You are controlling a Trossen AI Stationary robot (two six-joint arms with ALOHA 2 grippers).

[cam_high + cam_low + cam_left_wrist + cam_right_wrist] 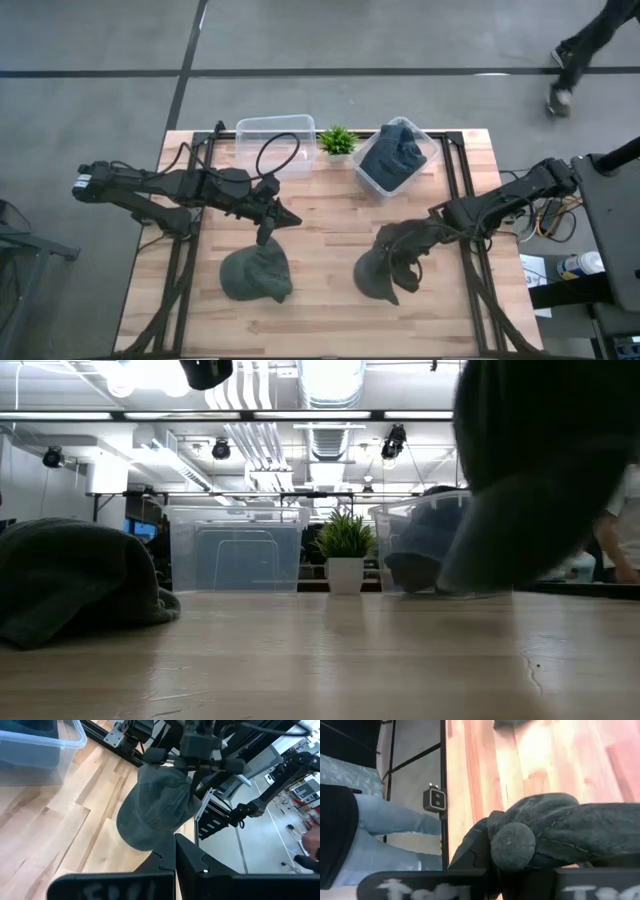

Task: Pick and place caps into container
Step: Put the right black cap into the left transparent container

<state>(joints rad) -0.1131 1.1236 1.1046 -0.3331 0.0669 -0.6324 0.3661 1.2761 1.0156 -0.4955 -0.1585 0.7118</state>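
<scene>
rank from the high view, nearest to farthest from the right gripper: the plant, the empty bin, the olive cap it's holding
1. Olive cap, clamped in the right gripper.
2. Plant, at the table's far edge, between the bins.
3. Empty bin, farther over on the left arm's side.

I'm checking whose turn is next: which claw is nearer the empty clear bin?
Left. The left claw hangs just in front of the empty bin, above a green cap. The right claw, shut on another cap, is farther off, nearer the filled bin.
</scene>
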